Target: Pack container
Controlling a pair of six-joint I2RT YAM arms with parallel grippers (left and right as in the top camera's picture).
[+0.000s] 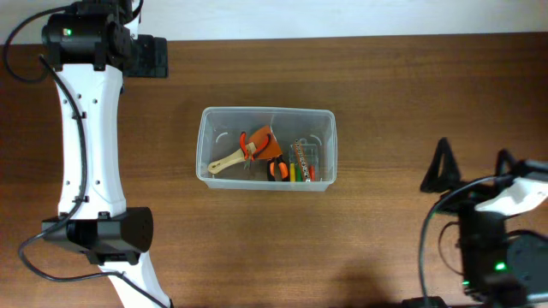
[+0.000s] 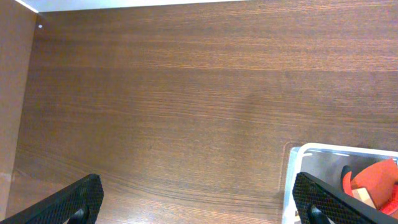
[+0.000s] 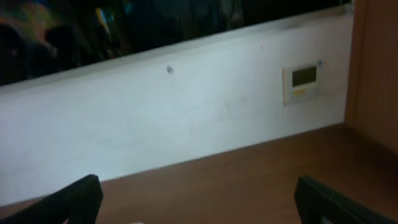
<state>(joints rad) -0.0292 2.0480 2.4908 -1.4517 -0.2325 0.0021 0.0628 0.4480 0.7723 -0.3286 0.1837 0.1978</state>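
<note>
The container (image 1: 266, 110), a large clear plastic tub, stands in the middle of the table. Inside lie an orange scraper with a wooden handle (image 1: 250, 148), orange-handled pliers (image 1: 276, 169) and a small clear case of coloured bits (image 1: 304, 161). My left gripper (image 1: 157, 56) is at the far left of the table, away from the tub; its wrist view shows it open and empty (image 2: 199, 208), with the tub's corner (image 2: 329, 148) and the orange tool (image 2: 376, 179) at lower right. My right gripper (image 1: 473, 167) is open and empty to the right of the tub, facing the wall (image 3: 199, 205).
The wooden table top (image 1: 411, 94) surrounds the tub. A white wall with a small panel (image 3: 302, 83) stands beyond the table's edge. The left arm's white links (image 1: 86, 145) run along the left side; cables (image 1: 428, 248) hang by the right arm.
</note>
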